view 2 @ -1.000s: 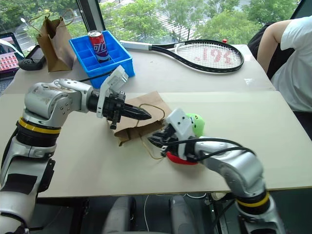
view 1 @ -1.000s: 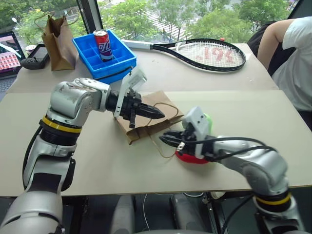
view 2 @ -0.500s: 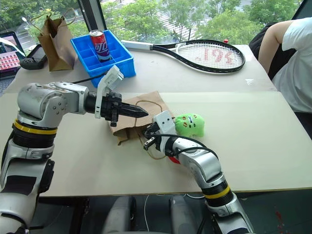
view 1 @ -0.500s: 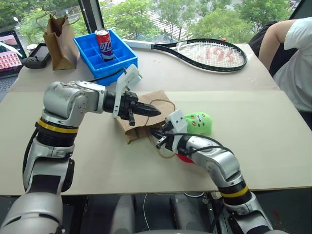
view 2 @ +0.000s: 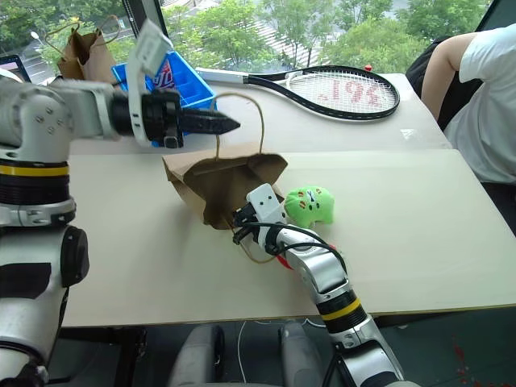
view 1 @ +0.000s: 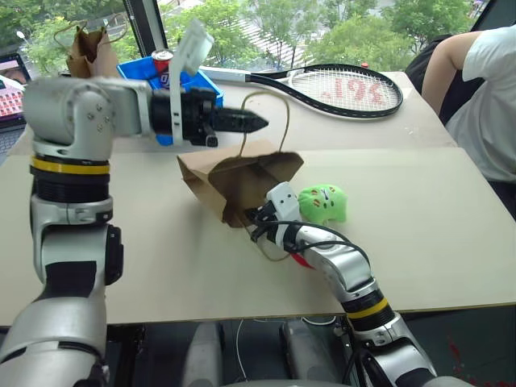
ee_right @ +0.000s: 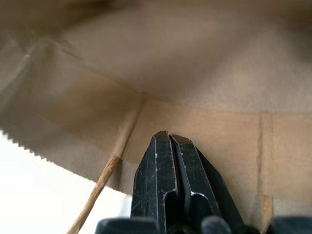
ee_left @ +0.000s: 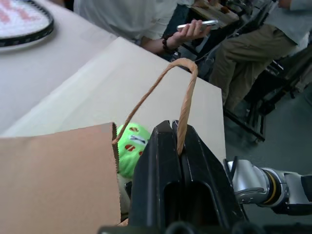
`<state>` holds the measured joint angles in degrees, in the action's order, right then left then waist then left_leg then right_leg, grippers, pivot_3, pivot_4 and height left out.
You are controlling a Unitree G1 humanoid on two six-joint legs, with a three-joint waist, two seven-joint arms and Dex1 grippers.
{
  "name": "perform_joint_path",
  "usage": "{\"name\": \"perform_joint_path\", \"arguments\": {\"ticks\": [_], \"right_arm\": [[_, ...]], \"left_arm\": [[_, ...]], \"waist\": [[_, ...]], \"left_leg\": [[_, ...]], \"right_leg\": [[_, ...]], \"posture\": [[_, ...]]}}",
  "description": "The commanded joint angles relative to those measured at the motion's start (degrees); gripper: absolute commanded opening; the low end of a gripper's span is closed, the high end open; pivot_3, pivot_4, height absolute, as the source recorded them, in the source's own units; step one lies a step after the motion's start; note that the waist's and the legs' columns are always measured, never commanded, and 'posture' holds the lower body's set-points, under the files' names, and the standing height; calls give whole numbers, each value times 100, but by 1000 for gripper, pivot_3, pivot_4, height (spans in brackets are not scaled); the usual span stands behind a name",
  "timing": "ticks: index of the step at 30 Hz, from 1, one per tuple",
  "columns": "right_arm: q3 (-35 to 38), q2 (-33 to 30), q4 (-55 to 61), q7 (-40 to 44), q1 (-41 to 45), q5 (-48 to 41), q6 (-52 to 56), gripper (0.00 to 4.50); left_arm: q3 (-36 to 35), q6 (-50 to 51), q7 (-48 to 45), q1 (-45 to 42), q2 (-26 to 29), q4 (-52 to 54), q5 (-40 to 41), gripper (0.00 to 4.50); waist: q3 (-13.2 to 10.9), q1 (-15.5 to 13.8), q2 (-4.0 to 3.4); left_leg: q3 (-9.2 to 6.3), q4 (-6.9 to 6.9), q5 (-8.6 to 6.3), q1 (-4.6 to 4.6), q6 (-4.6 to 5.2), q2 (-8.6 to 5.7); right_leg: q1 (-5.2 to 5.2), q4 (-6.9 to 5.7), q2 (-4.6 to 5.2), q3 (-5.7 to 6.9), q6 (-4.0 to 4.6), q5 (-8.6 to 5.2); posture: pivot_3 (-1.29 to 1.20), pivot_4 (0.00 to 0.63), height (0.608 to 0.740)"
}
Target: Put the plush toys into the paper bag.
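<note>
Brown paper bag (view 1: 234, 181) hangs by its handle (view 1: 266, 121) from the clamped left gripper (view 1: 256, 122). Right gripper (view 1: 256, 218), closed empty, pokes inside; thin twine could slip free.

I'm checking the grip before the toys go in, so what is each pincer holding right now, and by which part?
The left pincer holds the paper bag by one twine handle, lifting that side. The right pincer, shut, sits at the bag's mouth, holding nothing visible.

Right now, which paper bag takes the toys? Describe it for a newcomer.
On the near beige table, in front of the tennis racket, the wide paper bag hangs by a twine handle from the left gripper. The darker, narrower bag stands at the far left corner.
</note>
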<state>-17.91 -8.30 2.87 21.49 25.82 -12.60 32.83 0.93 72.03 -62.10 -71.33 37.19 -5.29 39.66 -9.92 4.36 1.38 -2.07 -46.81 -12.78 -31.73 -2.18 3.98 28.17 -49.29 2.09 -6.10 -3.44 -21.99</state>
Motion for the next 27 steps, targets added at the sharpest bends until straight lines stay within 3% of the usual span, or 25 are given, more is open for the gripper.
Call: {"name": "perform_joint_path", "arguments": {"ticks": [1, 15, 21, 24, 27], "right_arm": [[164, 156, -200, 0, -114, -50, 101, 104], [251, 99, -41, 120, -158, 113, 171, 104], [645, -436, 1131, 763, -167, -548, 707, 104], [1148, -794, 1838, 906, -16, -1039, 1243, 763], [1795, -1282, 2622, 1083, 213, -1851, 2121, 1941]], "left_arm": [[-24, -594, -446, -292, 212, 522, 111, 0], [423, -2160, -1293, 90, 897, 653, -534, 0], [578, -2743, -1105, 511, 806, 310, -1060, 0], [564, -2823, -1112, 458, 741, 149, -1131, 0], [548, -2846, -1096, 481, 666, 96, -1120, 0]], "waist": [[0, -4, 0], [0, -22, 0], [-1, -67, 0], [-3, -77, 1], [-4, -79, -1]], "left_leg": [[0, 0, 0, 0, -1, 0], [1, -1, 3, 0, -4, 1], [0, -3, 4, -12, -4, 0], [-1, -6, 4, -33, -4, -1], [-2, -4, 4, -34, -4, -1]], "right_leg": [[0, 0, 0, 0, 0, 0], [1, -1, -1, -1, 2, 1], [6, 3, -1, 1, 2, 1], [17, 8, 1, 1, 2, 1], [17, 11, 1, 3, 2, 1]], "posture": [[0, 150, 658], [0, 150, 658], [0, 150, 658], [0, 150, 658], [0, 150, 658]]}}
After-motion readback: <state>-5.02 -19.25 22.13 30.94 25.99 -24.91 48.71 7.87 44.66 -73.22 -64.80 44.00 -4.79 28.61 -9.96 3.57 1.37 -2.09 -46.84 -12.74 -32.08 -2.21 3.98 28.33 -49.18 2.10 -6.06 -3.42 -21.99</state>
